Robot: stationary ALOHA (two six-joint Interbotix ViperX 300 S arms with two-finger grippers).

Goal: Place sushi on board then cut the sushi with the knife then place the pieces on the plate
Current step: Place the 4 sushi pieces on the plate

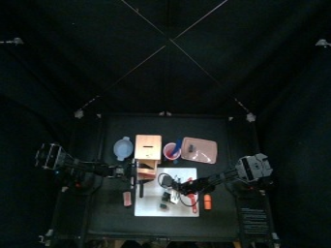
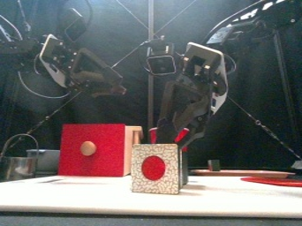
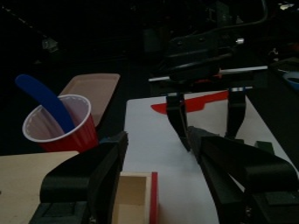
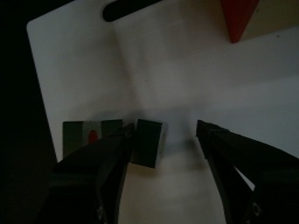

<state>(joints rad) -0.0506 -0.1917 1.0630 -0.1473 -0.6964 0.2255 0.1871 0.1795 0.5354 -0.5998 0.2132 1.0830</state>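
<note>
Right gripper, jaws spread and holding nothing, hangs low over the board. One sushi piece stands between the jaws, and a second piece just outside them. Bare board runs on to the grip-hole edge. Left gripper, spread and empty, hovers by the board's left edge, with the cup and tray beyond.

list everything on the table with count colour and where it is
white cutting board: 1, white, front middle
toy sushi blocks: at least 2, dark green, on the board
red cup: 1, red, behind the board
blue toy knife: 1, blue, in the cup
pink tray: 1, pink, right of the cup
wooden box: 1, pale with red front, left of the cup
bowl: 1, blue-grey, left of the box
flat red thing: 1, red, board's right edge, kind unclear
small red-orange thing: 1, left of the board, kind unclear
left gripper: open, empty, board's left
right gripper: open, over the sushi
</note>
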